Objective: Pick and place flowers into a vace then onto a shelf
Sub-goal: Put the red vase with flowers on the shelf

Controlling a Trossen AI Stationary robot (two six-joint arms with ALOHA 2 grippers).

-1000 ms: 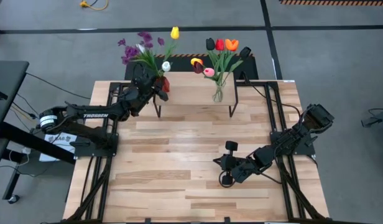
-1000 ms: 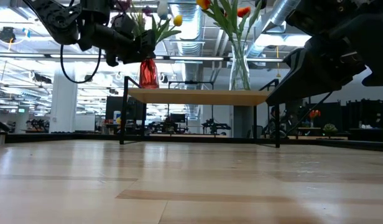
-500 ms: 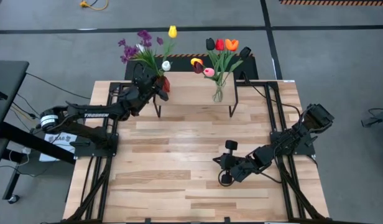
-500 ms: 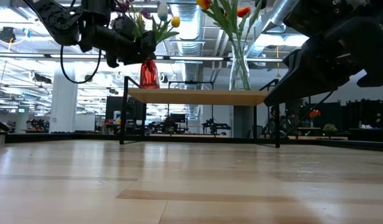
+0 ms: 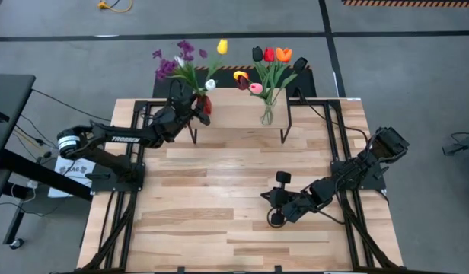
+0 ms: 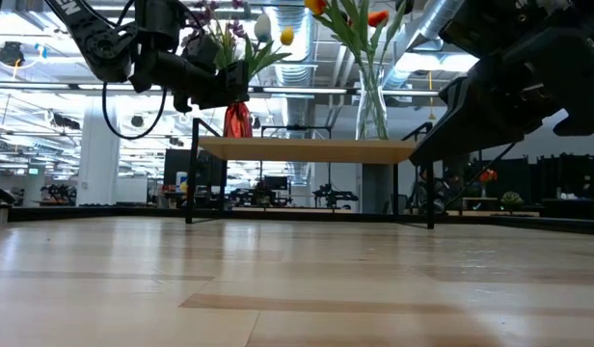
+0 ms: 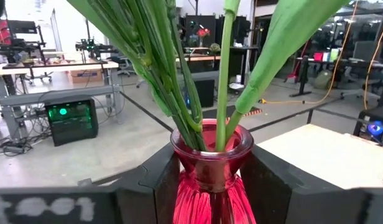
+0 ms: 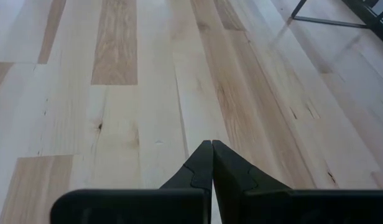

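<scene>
A red glass vase (image 7: 210, 193) holds purple blossoms (image 5: 173, 57), a yellow tulip (image 5: 221, 46) and a white tulip (image 5: 210, 84). My left gripper (image 7: 210, 180) is shut on it over the left end of the shelf (image 5: 238, 116). The vase's base (image 6: 237, 133) is at the shelf top; whether it rests there I cannot tell. A clear vase (image 5: 266, 114) with red, orange, near-black and pink tulips stands on the shelf's right part. My right gripper (image 8: 211, 149) is shut and holds nothing, low over the table's near right part (image 5: 275, 217). My left gripper pinches the red vase's shoulder, just below its neck (image 7: 210, 177), between its two fingers (image 7: 155, 183), one on each side. The fingers come in level from the table's left side. The vase stands upright, its stems rising out of the mouth above the fingers.
The shelf stands on thin black legs (image 6: 191, 183) at the table's far edge. Bare plank tabletop (image 5: 219, 190) lies between the shelf and my right arm (image 5: 349, 175). The clear vase's flowers (image 5: 269, 61) spread close to those in the red vase.
My left gripper has carried the red vase a little toward the table's right edge and slightly down, farther over the shelf's left end. The vase stays upright, and its flowers have shifted right with it.
</scene>
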